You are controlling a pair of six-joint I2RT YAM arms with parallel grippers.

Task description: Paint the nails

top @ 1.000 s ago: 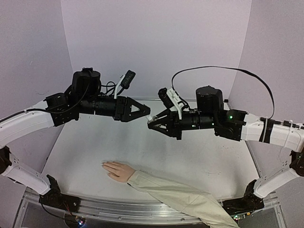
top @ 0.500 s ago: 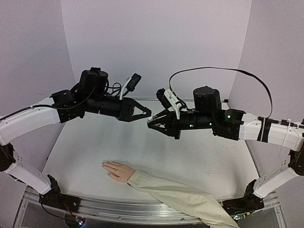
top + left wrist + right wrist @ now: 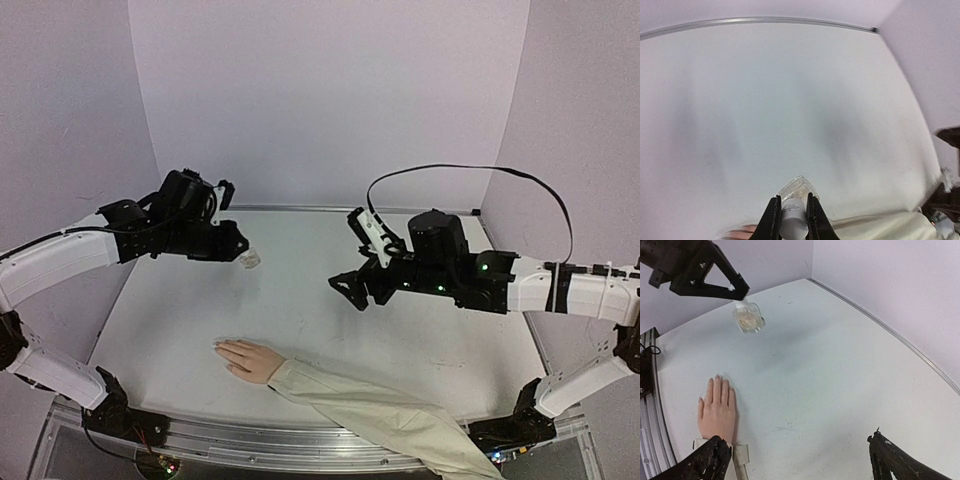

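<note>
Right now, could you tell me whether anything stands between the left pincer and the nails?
Nothing visible does. The left pincer, shut on the small bottle, hangs in the air, and only air and tabletop lie between it and the nails.

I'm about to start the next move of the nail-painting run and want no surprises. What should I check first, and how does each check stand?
1. Grip: left gripper shut on bottle at its cap: ok.
2. Bottle hangs clear of the table: ok.
3. Spare right gripper open, empty: ok.
4. Target mannequin hand flat, uncovered: ok.
5. Brush exposed: not ok, cap on.
6. Paint on nails: cannot tell.
</note>
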